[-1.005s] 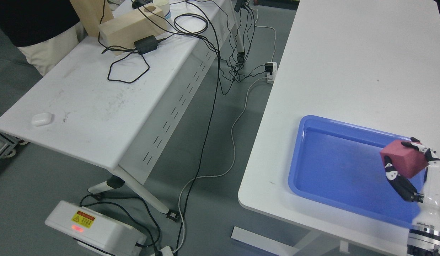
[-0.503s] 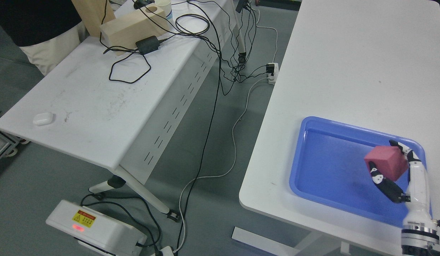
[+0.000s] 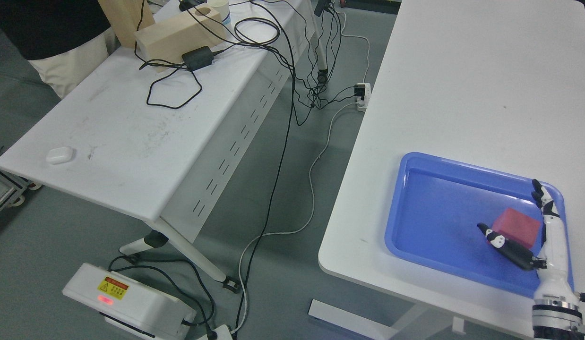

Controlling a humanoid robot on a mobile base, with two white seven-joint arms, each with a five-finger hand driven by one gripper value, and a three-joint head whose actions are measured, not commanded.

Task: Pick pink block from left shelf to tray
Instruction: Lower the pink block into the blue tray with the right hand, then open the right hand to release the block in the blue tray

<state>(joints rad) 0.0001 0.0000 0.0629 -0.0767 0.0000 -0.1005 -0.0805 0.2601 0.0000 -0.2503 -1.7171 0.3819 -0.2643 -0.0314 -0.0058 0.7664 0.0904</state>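
The pink block (image 3: 518, 226) lies on the floor of the blue tray (image 3: 429, 165), in its right part, on the white table (image 3: 462, 85) at the right. My right hand (image 3: 509, 207) comes in from the lower right corner and stands open around the block. Its thumb (image 3: 498, 241) lies stretched along the block's front left side. Its fingers (image 3: 542, 198) point up past the block's right side, spread away from it. The left arm does not show.
A second white table (image 3: 122, 127) at the left carries wooden blocks (image 3: 179, 30), a black adapter (image 3: 197, 56) with cables and a small white case (image 3: 59, 154). A person (image 3: 51, 33) stands at its far corner. Cables and a white box (image 3: 127, 302) lie on the floor between the tables.
My right hand moved left and down into the tray with the block, then its fingers opened and let the block go. The camera shifted slightly.
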